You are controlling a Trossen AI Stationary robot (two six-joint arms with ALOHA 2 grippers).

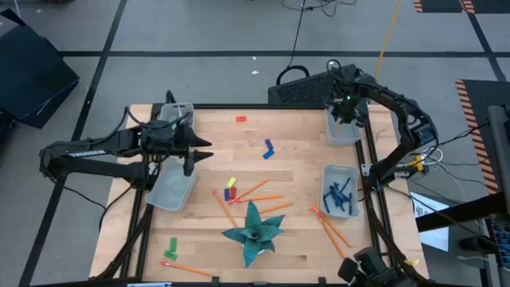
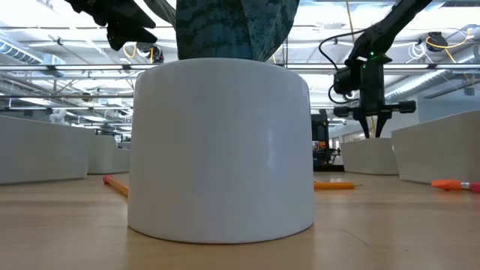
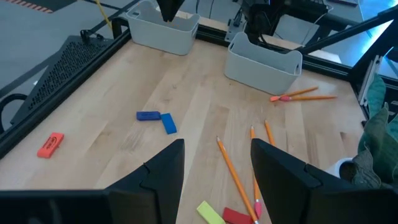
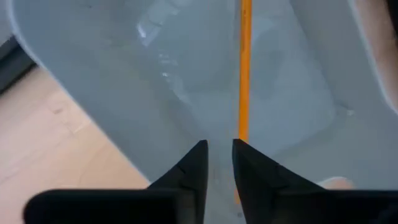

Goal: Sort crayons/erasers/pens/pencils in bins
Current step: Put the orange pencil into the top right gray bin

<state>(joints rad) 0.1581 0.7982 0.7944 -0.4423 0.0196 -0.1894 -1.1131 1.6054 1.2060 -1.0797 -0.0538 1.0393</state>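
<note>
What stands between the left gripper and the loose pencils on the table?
Nothing visible. The left gripper hangs open over bare wood, and the nearest pencils lie just ahead of it. The blue erasers sit off to one side. The right gripper is over the far bin.

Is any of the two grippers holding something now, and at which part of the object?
The left gripper holds nothing; its jaws are open above the table. The right gripper is over a bin letting go of a pencil, its jaws still nearly shut.
</note>
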